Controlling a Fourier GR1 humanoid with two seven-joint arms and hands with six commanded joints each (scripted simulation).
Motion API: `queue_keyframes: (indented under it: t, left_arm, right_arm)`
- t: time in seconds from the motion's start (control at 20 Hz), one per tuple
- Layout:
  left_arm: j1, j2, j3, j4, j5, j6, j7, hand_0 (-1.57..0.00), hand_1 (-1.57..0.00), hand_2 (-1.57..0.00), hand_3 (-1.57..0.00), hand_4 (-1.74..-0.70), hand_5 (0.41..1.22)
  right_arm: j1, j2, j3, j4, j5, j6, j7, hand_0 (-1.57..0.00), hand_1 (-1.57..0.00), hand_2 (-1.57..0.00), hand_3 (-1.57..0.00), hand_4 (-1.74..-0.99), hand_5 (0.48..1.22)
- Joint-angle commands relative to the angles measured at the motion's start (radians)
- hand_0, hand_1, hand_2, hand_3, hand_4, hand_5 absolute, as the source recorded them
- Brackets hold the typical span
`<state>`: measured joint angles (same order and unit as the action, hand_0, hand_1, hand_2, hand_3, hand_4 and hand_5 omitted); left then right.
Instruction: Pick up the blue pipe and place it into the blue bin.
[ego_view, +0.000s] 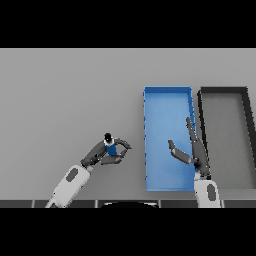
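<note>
bins are seen side by side in the right half of the frame. blue bin (167, 100), a long rectangle running from mid-height down toward the lower edge, is set on the grey table (65, 95); nothing is seen lying on its floor. black bin (223, 90) with a grey floor is placed just beside it on the right, their long walls nearly touching; nothing is seen inside it either.

no writing, labels or brand marks can be made out on any item.

blue pipe (111, 148), a short blue piece with a dark cap at its upper end, is found left of centre in the lower half of the frame, outside the blue bin and near its left wall. it is held roughly upright.

left hand (102, 154) is reached in from the lower left on a white and grey arm. its fingers and thumb are curled round the pipe, with the pipe gripped between them. whether the pipe is lifted off the table or resting on it cannot be told.

right hand (196, 150) is shown at the lower right, over the right side of the blue bin. its fingers are held straight, pointing toward the top of the frame, thumb spread out to the left; nothing is held in it.
</note>
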<state>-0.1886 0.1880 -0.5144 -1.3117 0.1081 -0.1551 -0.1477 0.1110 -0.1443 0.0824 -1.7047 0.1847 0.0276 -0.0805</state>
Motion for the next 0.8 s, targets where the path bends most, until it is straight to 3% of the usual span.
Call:
queue_keyframes:
  t: [0.0,0.15,0.3,0.6,0.75]
  left_arm:
    - [0.009,-0.005,-0.004,-0.006,-0.005,0.01,0.003,-0.6,-0.75,-0.87,-0.91,-1.44,0.91]
    - [0.013,-0.022,-0.019,-0.009,-0.013,0.005,-0.013,-1.07,-1.15,-1.21,-1.19,-1.58,1.062]
    - [0.022,-0.015,-0.034,-0.037,-0.047,0.031,-0.026,-1.32,-1.36,-1.39,-1.38,-1.51,1.139]
    - [0.008,-0.046,-0.014,-0.112,-0.056,0.046,-0.08,-1.5,-1.51,-1.52,-1.52,-1.47,1.2]
    - [-0.018,-0.052,-0.002,-0.18,-0.037,0.032,-0.035,-1.54,-1.54,-1.55,-1.55,-1.47,1.21]
  right_arm:
    - [0.0,0.002,0.003,0.0,0.007,-0.004,-0.011,0.0,0.0,0.0,0.0,-1.219,0.657]
    - [-0.013,0.002,-0.003,0.008,-0.014,0.008,-0.014,0.0,0.0,0.0,0.0,-1.233,0.66]
    - [-0.011,0.004,0.0,0.005,-0.018,0.014,-0.014,0.0,0.0,0.0,0.0,-1.222,0.646]
    - [-0.031,-0.001,-0.013,0.019,-0.036,0.021,0.004,0.0,0.0,0.0,0.0,-1.229,0.633]
    - [-0.027,0.0,-0.003,0.016,-0.009,0.009,-0.001,0.0,0.0,0.0,0.0,-1.213,0.639]
